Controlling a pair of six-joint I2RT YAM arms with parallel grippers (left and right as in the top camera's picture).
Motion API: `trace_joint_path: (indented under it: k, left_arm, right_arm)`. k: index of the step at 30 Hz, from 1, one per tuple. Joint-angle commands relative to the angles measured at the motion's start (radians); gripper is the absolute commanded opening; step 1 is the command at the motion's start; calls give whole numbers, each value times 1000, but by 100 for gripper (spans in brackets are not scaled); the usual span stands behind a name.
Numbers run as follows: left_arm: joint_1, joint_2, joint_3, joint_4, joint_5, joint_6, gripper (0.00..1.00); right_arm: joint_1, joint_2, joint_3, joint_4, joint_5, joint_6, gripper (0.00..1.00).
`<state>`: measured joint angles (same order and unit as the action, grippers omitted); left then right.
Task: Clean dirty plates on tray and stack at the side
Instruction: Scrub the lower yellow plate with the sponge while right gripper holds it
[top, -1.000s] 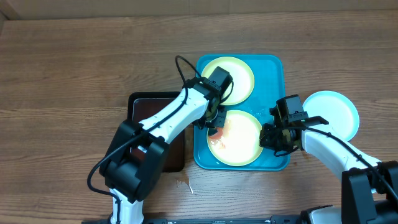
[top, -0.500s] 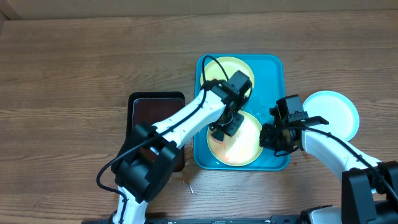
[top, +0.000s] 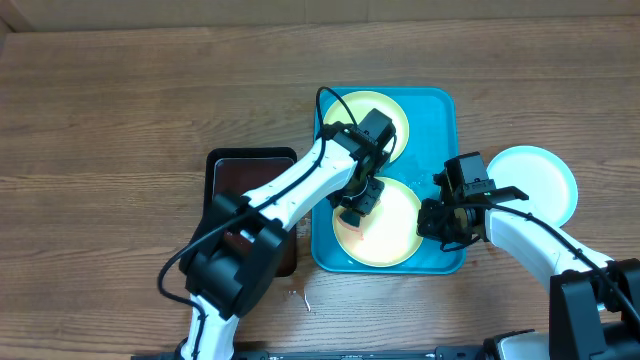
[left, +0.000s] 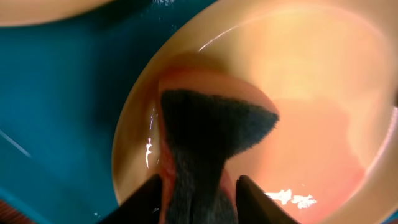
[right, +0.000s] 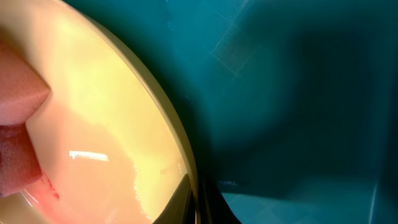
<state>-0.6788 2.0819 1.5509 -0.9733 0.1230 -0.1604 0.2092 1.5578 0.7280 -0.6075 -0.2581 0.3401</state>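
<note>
1. The turquoise tray (top: 440, 130) lies on the wooden worktop (top: 120, 120), right of centre, with two of the pale yellow-green plates inside it.
2. The far plate (top: 388, 112) sits in the tray's far half. Part of it is hidden under the left arm.
3. The near plate (top: 395, 238) fills the tray's near half. Its rim is just beside that of the far plate.
4. The third plate (top: 535, 185) rests on the worktop to the right of the tray, outside it. It looks whitish and unsmeared.
5. The left claw (top: 357, 203) reaches across from the left and is down over the left part of the near plate.
6. The left wrist view shows this claw closing on a sponge (left: 208, 134) between its two fingers (left: 142, 200). The jaws are not yet drawn in enough to squeeze the sponge.
7. The sponge's dark, rough face points at the camera, and its free end is pressed against the inner slope of the plate.
8. An orange-red sauce film (left: 317, 149) spreads over the plate's middle, and wet glints show near the rim.
9. The right claw (top: 440, 222) is at the right edge of the near plate, inside the tray.
10. In the right wrist view its two fingertips sit nearly together, with the thin plate rim between them, so it grips the plate by its edge.
11. A dark brown tray (top: 235, 175) lies on the worktop left of the turquoise one, partly covered by the left arm.
</note>
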Motion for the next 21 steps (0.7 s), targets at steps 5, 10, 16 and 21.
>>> trace_joint_path:
  k: [5,10,16,21]
  left_arm:
    - [10,89,-10,-24,16,79,4]
    - [6,82,72,-68,121,57,4]
    - [1,94,99,6,325,-109,4]
    - [-5,138,98,-13,418,-162,4]
  right_arm:
    - [5,8,-20,-18,32,4,4]
    - [5,8,-20,-18,32,4,4]
    - [5,8,-20,-24,32,4,4]
    - [5,8,-20,-26,32,4,4]
